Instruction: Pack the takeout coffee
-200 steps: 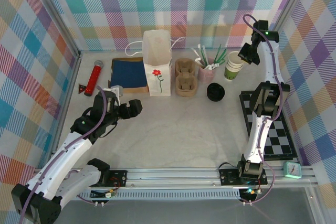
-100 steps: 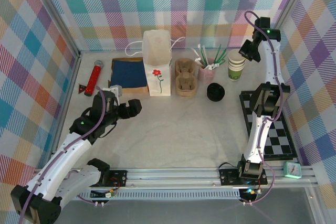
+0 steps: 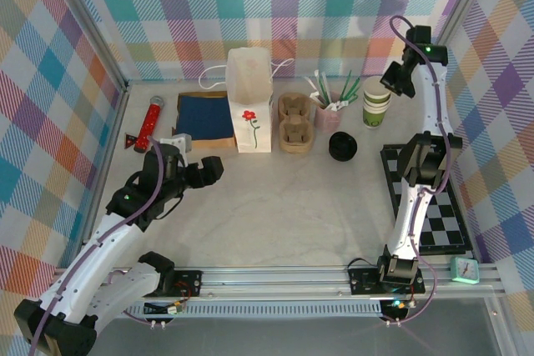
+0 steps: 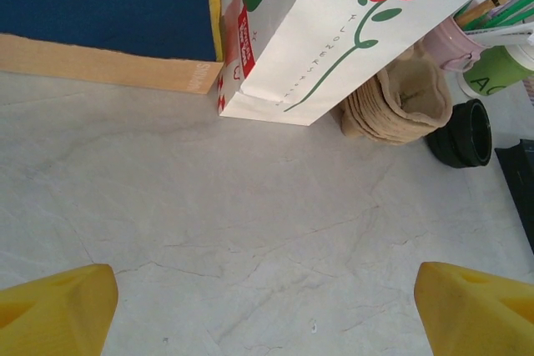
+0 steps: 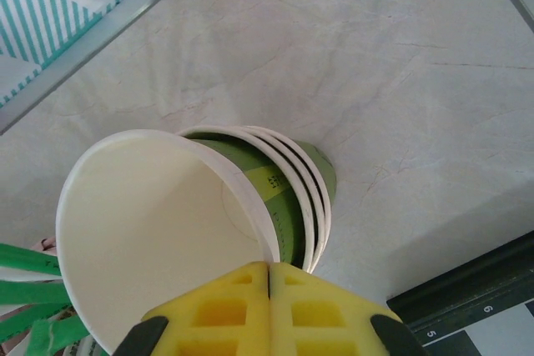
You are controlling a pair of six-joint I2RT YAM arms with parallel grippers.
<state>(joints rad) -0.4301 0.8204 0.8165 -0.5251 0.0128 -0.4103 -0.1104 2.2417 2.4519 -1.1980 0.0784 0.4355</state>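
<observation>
The takeout coffee is out of view. My right gripper [image 5: 269, 277] is shut on the rim of the top paper cup [image 5: 158, 231], a lidless cup that is white inside. That cup tilts out of a stack of green-and-white cups [image 5: 313, 181]. From above, the right gripper [image 3: 390, 87] hangs over the stack [image 3: 375, 107] at the back right. Black lids [image 3: 342, 147] lie in front of the stack. The left gripper [image 3: 209, 172] hovers open over bare table, its yellow fingertips [image 4: 54, 306] wide apart with nothing between them.
A white flowered paper bag [image 3: 250, 102] stands at the back centre beside a brown pulp cup carrier [image 3: 294, 122] and a pink cup of stirrers [image 3: 328, 114]. A blue notebook [image 3: 204, 118] and a red flashlight [image 3: 150, 122] lie at left. A checkerboard [image 3: 434, 206] lies at right.
The right gripper has risen a little, and the cup it grips has moved with it. The left arm has barely moved.
</observation>
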